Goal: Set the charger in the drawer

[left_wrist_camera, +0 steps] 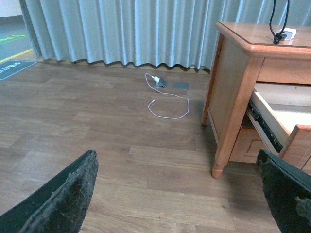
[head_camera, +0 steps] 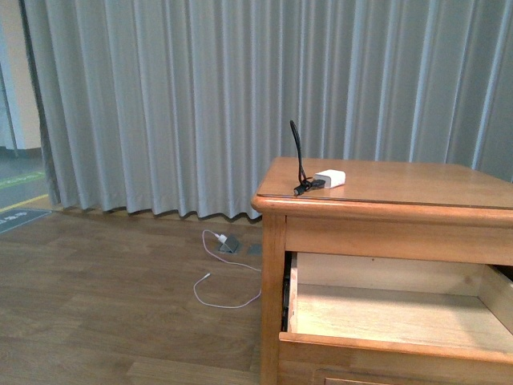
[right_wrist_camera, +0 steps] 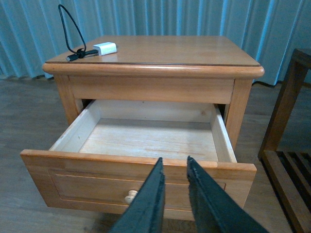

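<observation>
Charger (right_wrist_camera: 105,48) sits by nightstand (right_wrist_camera: 194,51) top's left edge, cable looped up; drawer (right_wrist_camera: 87,187) open below. Prob. light, hard, slick: take the white block, not the cable. Left gripper (left_wrist_camera: 176,162) spread wide, right gripper (right_wrist_camera: 174,167) slim gap, both empty.

Front view: level with honey-wood nightstand (head_camera: 385,237), frame right. Left wrist: low, farther off, same nightstand upper right. Right wrist: some way back, in front of pulled-out drawer (right_wrist_camera: 87,182).

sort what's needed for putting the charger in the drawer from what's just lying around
For the job:
charger on the cabinet top
drawer, pulled open

Lying about:
white adapter with thin white cable, on the floor
curtain
wooden rack beside the cabinet
</observation>
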{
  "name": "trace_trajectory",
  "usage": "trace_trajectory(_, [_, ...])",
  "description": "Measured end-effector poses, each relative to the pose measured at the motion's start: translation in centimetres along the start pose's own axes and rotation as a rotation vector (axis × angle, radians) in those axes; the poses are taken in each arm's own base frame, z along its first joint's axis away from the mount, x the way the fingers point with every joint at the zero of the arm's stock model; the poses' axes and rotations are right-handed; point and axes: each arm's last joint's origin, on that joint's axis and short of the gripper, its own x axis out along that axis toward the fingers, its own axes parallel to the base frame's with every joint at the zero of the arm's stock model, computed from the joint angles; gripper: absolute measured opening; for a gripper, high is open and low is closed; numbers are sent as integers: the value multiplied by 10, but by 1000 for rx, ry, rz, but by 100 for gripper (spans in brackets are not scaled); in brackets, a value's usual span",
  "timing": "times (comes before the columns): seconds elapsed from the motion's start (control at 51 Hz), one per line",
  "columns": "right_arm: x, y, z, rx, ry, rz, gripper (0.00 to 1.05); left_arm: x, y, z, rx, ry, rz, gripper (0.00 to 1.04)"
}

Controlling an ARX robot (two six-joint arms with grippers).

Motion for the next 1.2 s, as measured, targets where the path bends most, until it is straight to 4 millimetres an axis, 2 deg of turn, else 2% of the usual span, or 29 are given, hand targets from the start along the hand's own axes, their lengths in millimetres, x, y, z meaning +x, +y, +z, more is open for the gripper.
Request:
trace_trajectory(0.02, [0,0,0,0,-2,0,9,0,0,0,0,0,0,99])
trace_trajectory(0.059, [-1,0,-1,-4,-2,0,12,0,0,0,0,0,0,99])
trace_trajectory(0.451, [-1,0,-2,-4,-3,0,82,0,0,0,0,0,0,99])
trace_trajectory(0.569, [-1,0,-2,-3,-3,0,99,0,0,0,0,0,0,99])
trace_trajectory(0.706, [-1,0,-2,-3,-3,0,97,0,0,0,-2,4,11,99])
trace_trajectory(0.804, [-1,0,-2,-3,-3,0,97,5,-4,-3,-75,115,203,99])
trace_trajectory(0.843, [-1,0,-2,-3,-2,0,97,9,-7,-4,-79,140,229,99])
trace_trajectory(0.941, [-1,0,-2,-3,-2,0,97,23,-16,7,-80,166,187,99])
trace_trajectory(1.0, [-1,0,-2,-3,-2,0,97,42,-24,26,-79,167,146,99])
trace_trajectory(1.078, [-1,0,-2,-3,-2,0,97,79,-38,54,-75,169,94,99])
trace_trajectory(1.196, [-1,0,-2,-3,-2,0,97,123,-57,74,-60,185,45,99])
